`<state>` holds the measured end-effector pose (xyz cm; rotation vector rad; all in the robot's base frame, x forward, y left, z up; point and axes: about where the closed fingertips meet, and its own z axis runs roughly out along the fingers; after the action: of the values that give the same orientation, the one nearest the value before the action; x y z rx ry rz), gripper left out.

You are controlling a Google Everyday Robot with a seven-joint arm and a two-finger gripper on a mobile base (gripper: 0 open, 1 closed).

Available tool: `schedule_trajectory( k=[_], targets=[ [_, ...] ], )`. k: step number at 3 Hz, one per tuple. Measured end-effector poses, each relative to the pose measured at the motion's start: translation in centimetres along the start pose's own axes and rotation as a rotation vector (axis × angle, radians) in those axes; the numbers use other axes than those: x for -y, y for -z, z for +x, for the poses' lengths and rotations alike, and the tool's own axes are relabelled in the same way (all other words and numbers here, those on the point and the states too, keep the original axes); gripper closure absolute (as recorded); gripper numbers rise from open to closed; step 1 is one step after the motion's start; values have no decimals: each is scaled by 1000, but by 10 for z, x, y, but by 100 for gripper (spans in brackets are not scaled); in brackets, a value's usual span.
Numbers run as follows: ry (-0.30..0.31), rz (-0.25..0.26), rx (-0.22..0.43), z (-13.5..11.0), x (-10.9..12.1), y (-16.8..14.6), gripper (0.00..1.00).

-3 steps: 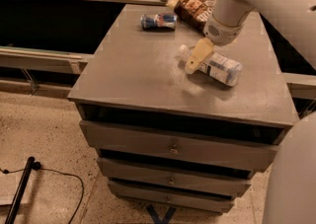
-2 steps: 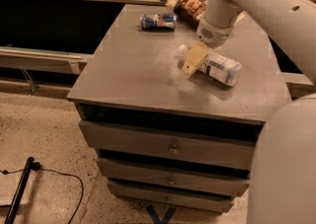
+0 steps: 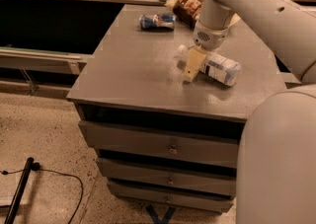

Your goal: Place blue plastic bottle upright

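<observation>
The blue plastic bottle [image 3: 220, 67] lies on its side on the right half of the grey cabinet top [image 3: 133, 70]. Its white cap [image 3: 182, 49] points left and its white label with dark print faces up. My gripper [image 3: 192, 66] hangs from the white arm straight down over the bottle's neck end, just right of the cap, with its cream tip reaching the cabinet top in front of the bottle. The part of the bottle behind the gripper is hidden.
A small blue-and-silver can [image 3: 157, 20] lies on its side at the back of the top. A brown snack bag [image 3: 189, 6] lies at the back right. The cabinet has drawers [image 3: 170, 146] below. A black cable [image 3: 59, 178] and pole lie on the floor.
My gripper has moved a little left and down along the bottle, from over its shoulder to its neck end. The bottle still lies where it was.
</observation>
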<state>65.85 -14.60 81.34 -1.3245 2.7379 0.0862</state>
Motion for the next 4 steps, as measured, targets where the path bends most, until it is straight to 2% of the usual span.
schedule_trajectory(
  k=[2, 3, 4],
  targets=[
    [-1, 3, -4, -2, 0, 12, 83],
    [-1, 3, -4, -2, 0, 12, 100],
    [11, 0, 119, -8, -8, 39, 100]
  ],
)
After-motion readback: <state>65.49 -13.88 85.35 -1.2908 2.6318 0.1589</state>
